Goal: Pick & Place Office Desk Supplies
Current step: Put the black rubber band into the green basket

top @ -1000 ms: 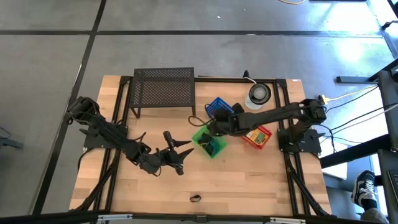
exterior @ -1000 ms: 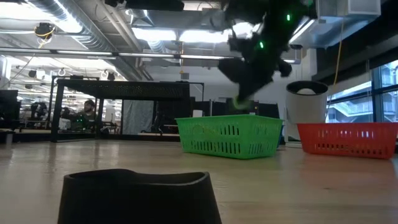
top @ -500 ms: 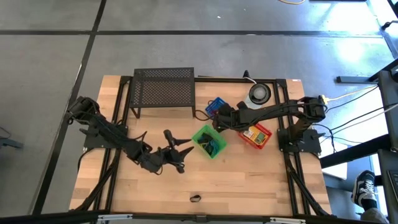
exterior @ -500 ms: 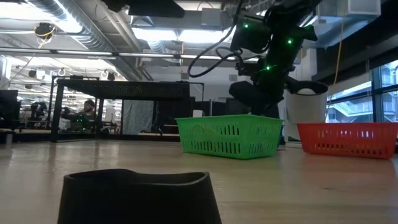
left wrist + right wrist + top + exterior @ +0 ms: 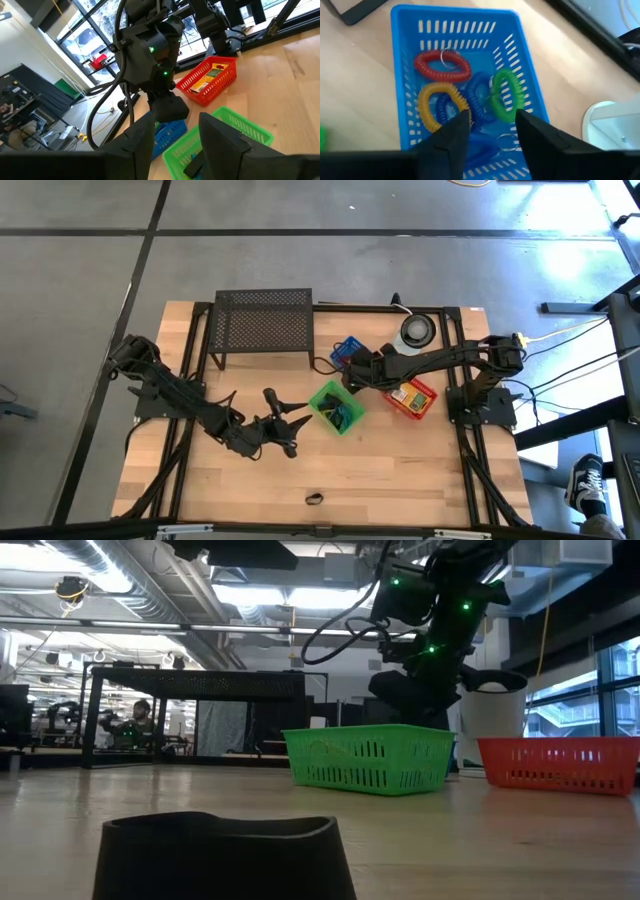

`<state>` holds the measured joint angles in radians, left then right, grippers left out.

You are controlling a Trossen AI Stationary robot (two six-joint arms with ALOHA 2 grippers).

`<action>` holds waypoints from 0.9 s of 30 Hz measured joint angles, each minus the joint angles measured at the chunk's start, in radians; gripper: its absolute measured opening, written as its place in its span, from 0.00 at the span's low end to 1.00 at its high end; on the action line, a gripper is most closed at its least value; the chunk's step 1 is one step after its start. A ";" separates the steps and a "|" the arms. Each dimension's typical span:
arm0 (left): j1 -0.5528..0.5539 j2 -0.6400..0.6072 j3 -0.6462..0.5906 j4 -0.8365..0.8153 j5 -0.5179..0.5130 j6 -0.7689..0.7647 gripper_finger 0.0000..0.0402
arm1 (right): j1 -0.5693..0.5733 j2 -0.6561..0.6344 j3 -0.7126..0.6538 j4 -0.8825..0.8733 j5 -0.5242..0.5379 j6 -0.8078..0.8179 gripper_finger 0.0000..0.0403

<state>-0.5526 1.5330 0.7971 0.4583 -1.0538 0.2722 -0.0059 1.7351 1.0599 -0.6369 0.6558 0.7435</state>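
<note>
A blue basket (image 5: 465, 75) holds coiled loops: a red one (image 5: 442, 66), a yellow one (image 5: 436, 102), a blue one (image 5: 479, 97) and a green one (image 5: 506, 95), all lying on its floor. My right gripper (image 5: 492, 120) hangs open just above them with nothing between its fingers; in the high view it (image 5: 358, 368) is over the blue basket (image 5: 346, 350). A green basket (image 5: 335, 408) holds small dark items. A red basket (image 5: 413, 397) holds yellow-orange packets (image 5: 207, 77). My left gripper (image 5: 290, 425) waits open, left of the green basket, with nothing in it.
A black mesh rack (image 5: 263, 320) stands at the far edge, left of the baskets. A round white and grey object (image 5: 416, 330) sits at the far right. One small dark item (image 5: 314, 499) lies near the front edge, with bare wood around it.
My right gripper has shifted a little and come down, and now hangs over the blue basket. My left arm has kept still.
</note>
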 joint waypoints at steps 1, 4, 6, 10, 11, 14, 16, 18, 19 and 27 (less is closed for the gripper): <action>0.000 0.000 0.000 0.000 0.000 0.000 0.37 | 0.000 0.000 0.000 0.000 -0.014 -0.003 0.42; 0.000 0.000 0.000 0.000 0.000 -0.003 0.37 | 0.000 0.000 0.000 -0.001 -0.067 -0.012 0.46; 0.000 0.000 0.000 0.000 0.003 -0.028 0.37 | 0.000 0.001 0.016 -0.027 -0.133 -0.016 0.47; 0.008 0.000 0.000 -0.008 0.106 -0.085 0.37 | 0.008 0.001 0.083 -0.113 -0.249 -0.027 0.46; 0.012 0.000 0.000 -0.008 0.148 -0.098 0.37 | 0.015 0.001 0.106 -0.142 -0.252 -0.027 0.45; 0.028 0.000 0.000 -0.010 0.297 -0.156 0.37 | 0.048 0.001 0.175 -0.218 -0.248 -0.044 0.43; 0.039 0.000 0.000 -0.014 0.403 -0.193 0.37 | 0.079 0.001 0.220 -0.271 -0.248 -0.053 0.41; 0.050 0.000 0.000 -0.015 0.517 -0.216 0.37 | 0.116 0.001 0.263 -0.314 -0.248 -0.053 0.40; 0.056 0.000 0.000 -0.016 0.581 -0.223 0.37 | 0.137 0.001 0.282 -0.332 -0.246 -0.054 0.39; 0.070 0.013 0.000 -0.014 0.901 -0.245 0.38 | 0.334 0.000 0.361 -0.355 -0.244 -0.037 0.36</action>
<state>-0.4828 1.5457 0.7971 0.4442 -0.1528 0.0273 0.3285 1.7356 1.4207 -0.9915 0.4119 0.7064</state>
